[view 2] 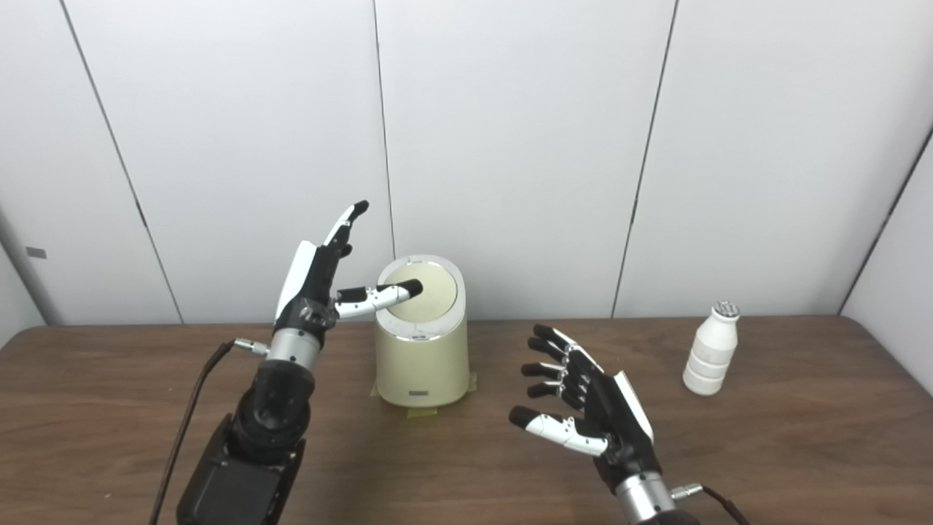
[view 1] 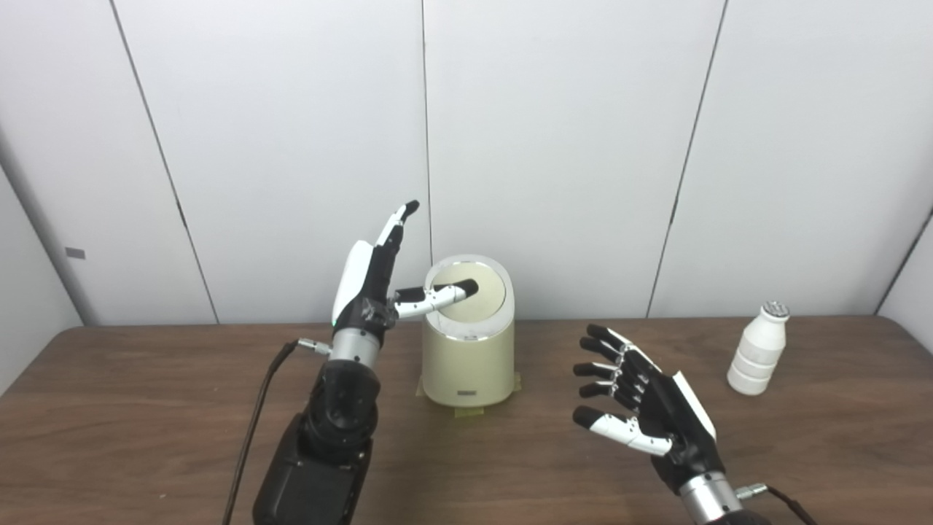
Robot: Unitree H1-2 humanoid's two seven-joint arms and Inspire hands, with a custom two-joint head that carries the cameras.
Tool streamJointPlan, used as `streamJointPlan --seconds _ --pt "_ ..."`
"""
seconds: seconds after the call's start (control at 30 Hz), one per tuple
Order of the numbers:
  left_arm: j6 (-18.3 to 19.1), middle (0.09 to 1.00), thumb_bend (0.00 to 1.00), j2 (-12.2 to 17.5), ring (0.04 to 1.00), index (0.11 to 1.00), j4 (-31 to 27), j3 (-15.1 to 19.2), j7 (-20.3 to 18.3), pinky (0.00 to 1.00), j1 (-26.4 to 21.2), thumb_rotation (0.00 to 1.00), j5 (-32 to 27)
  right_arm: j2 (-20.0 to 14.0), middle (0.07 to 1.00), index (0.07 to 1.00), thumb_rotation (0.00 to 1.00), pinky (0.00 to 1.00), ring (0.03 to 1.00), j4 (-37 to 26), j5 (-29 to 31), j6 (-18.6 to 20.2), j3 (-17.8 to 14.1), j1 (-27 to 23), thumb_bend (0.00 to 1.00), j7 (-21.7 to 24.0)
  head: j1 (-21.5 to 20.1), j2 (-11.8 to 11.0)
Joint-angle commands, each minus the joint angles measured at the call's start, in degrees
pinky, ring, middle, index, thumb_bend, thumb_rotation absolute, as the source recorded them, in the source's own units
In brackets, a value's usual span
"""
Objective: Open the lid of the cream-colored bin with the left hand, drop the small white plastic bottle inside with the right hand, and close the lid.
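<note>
- A cream-coloured cylindrical plastic bin [view 1: 468,350] stands upright on the dark wood-grain tabletop [view 1: 146,408], near its far edge and a little left of centre.
- The bin's round, slanted lid [view 1: 477,295] sits down in its white rim, closed, tilted toward the camera.
- Strips of yellowish tape [view 1: 466,411] show under the bin's base, at its front and sides.
- The left hand [view 1: 375,281] is raised just beside the bin, on its left, with the fingers [view 1: 397,219] straight and pointing upward, spread away from the thumb.
- The left thumb [view 1: 437,295] reaches out sideways over the lid; its dark tip lies over the lid's middle, though whether it presses on the surface I cannot tell.
- This hand holds nothing.
- A black cable [view 1: 255,415] runs from the left wrist down to the near edge of the picture.
- The right hand [view 2: 583,408] hovers above the tabletop, right of the bin and nearer the camera, palm turned leftward, fingers spread and slightly curled, empty.
- A small white ribbed plastic bottle [view 2: 711,350] with a silvery cap stands upright on the tabletop, well to the right of the bin and apart from the right hand.
- Behind the tabletop rise plain white wall panels [view 1: 554,146] divided by thin dark seams.
</note>
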Motion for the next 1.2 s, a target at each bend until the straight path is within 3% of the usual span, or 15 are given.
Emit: streamJointPlan --seconds 0.0,0.33,0.57,0.67,0.9,1.07,1.17 --pt "-0.9 1.000 0.89 0.0 1.000 1.000 0.7 -0.3 2.1 0.95 -4.1 0.17 1.8 -0.4 0.843 0.854 0.37 0.61 0.727 -1.5 0.3 -2.4 0.1 -1.9 0.86 0.4 0.0 0.0" --pt "-2.0 1.000 0.84 0.5 0.987 1.000 7.1 -1.7 4.9 0.84 -6.0 0.10 4.1 -0.1 0.842 0.851 0.38 0.60 0.718 -2.6 0.1 -1.7 0.3 -1.7 0.86 0.2 -0.4 0.4" --pt "-3.4 1.000 0.78 1.1 0.989 1.000 9.4 -2.4 6.0 0.87 -6.4 0.04 4.2 0.2 0.836 0.846 0.38 0.58 0.700 -3.0 -0.2 -1.5 0.6 -1.8 0.86 0.1 -0.5 0.5" --pt "-3.1 1.000 0.78 1.6 0.989 1.000 9.8 -3.2 5.4 0.84 -6.6 0.04 4.9 0.5 0.834 0.849 0.36 0.58 0.694 -3.5 0.1 -1.0 0.6 -1.7 0.86 0.0 -0.6 0.6" --pt "0.8 1.000 0.86 3.2 1.000 1.000 9.7 -6.8 4.0 0.90 -7.5 0.10 9.8 0.8 0.832 0.852 0.36 0.57 0.689 -3.2 0.0 -1.1 0.7 -1.8 0.85 0.0 -0.6 0.7" --pt "5.6 0.997 0.88 4.2 0.948 1.000 8.0 -8.9 1.9 0.76 -8.1 0.04 12.4 1.0 0.829 0.851 0.35 0.57 0.693 -3.9 -0.7 -0.5 1.0 -1.8 0.84 -0.2 -0.7 0.8" --pt "8.2 0.999 0.86 5.1 0.952 1.000 6.2 -10.0 -1.6 0.76 -8.2 0.01 12.5 1.0 0.827 0.850 0.35 0.58 0.697 -4.0 -0.6 -0.4 1.0 -1.8 0.84 -0.2 -0.7 0.8"
